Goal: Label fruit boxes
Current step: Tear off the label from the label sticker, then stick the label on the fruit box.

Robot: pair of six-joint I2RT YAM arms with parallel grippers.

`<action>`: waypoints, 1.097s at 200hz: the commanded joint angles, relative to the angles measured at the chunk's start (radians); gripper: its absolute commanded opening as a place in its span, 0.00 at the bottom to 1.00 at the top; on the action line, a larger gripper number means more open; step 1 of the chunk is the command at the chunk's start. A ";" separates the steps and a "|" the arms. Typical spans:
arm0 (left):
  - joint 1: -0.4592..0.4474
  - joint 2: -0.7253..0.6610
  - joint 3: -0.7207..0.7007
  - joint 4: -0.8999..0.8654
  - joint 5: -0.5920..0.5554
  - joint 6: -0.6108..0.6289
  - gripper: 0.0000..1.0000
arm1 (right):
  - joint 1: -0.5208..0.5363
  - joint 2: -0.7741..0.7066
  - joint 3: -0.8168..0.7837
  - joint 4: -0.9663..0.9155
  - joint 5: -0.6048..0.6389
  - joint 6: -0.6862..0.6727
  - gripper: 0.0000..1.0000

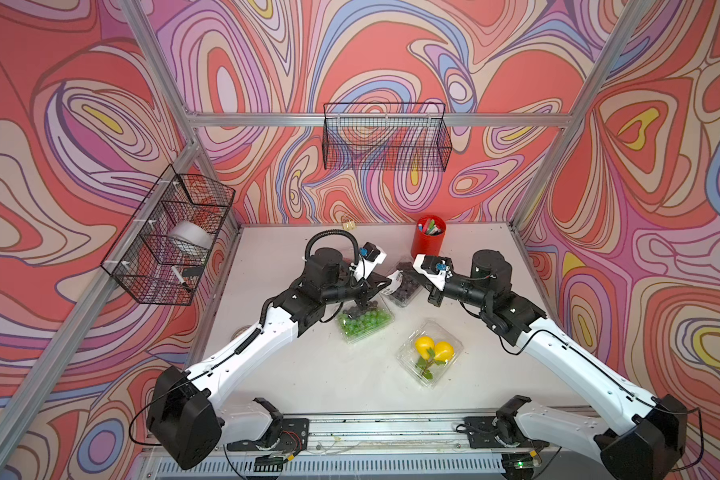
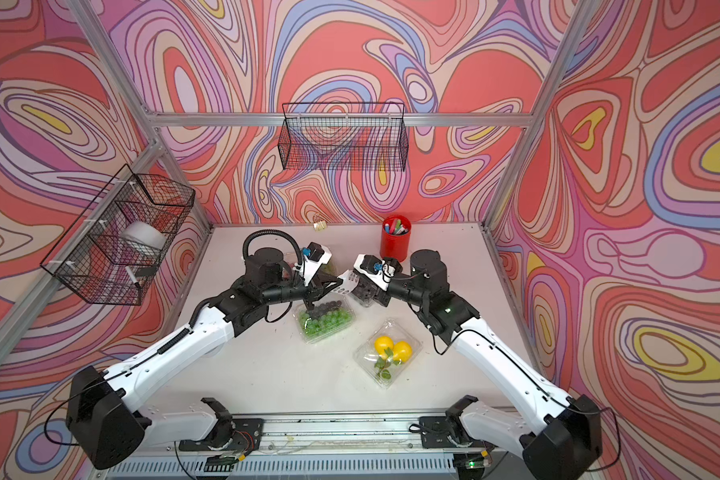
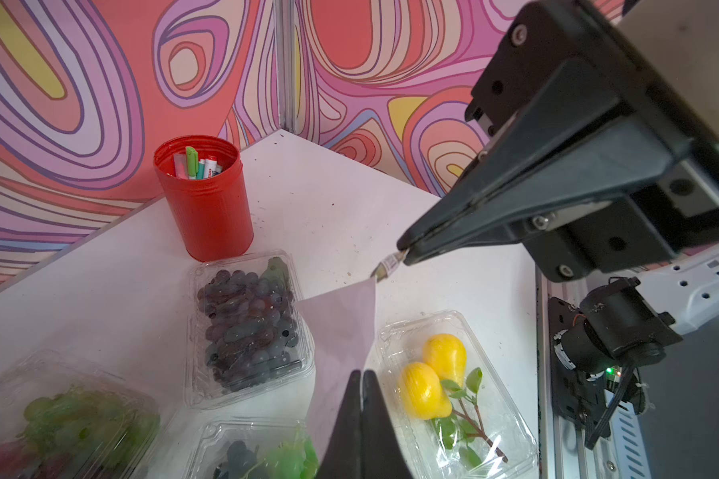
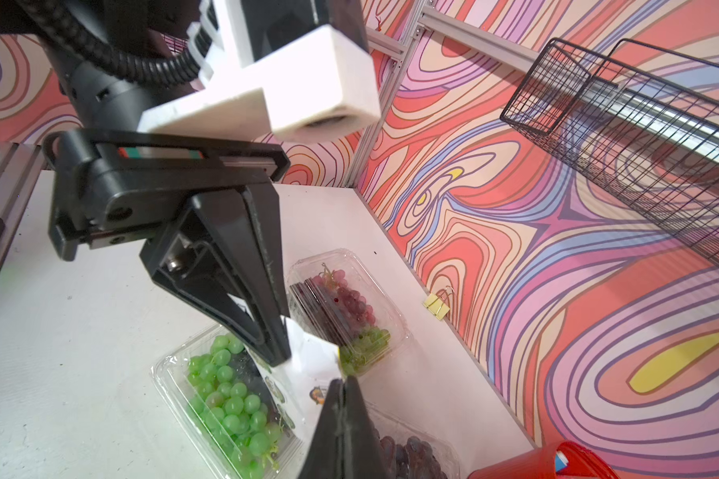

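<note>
Clear, glossy plastic forms four hinged clamshell boxes with rounded corners, lying on a matte white table [image 1: 308, 374]. We give directions as a clock face over the top views, with twelve toward the back wall.

The two grippers meet near the table's middle with a thin white sticker sheet [image 3: 337, 331] held in the air between them. The left gripper [image 3: 360, 373] has its black wedge-shaped fingers pressed together on one edge of the sheet. The right gripper [image 4: 343, 379] is likewise closed tight, pinching the opposite corner.

- **Dark purple grape box** [image 1: 404, 291]: beneath the sheet and the right gripper.
- **Green-and-dark grape box** [image 1: 364, 322]: at seven o'clock, just under the left gripper.
- **Lemon box** [image 1: 431, 351]: at five o'clock, apart from both grippers, holding two smooth yellow fruits and a leafy sprig.
- **Red-green grape box** [image 4: 345, 311]: at eleven o'clock, mostly hidden behind the left arm in both top views.

A ribbed red pen cup [image 1: 428, 239] stands at one o'clock.
</note>
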 commanded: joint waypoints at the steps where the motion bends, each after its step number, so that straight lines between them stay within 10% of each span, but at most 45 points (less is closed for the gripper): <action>1: -0.006 -0.001 0.026 -0.016 -0.010 0.009 0.00 | 0.006 -0.023 -0.016 -0.019 0.004 -0.005 0.00; 131: -0.006 0.020 0.025 -0.046 -0.094 -0.030 0.00 | 0.007 -0.017 0.088 -0.459 0.253 0.202 0.00; 219: 0.081 0.098 0.075 -0.171 -0.216 -0.167 0.00 | 0.003 0.356 0.309 -0.537 0.409 0.257 0.00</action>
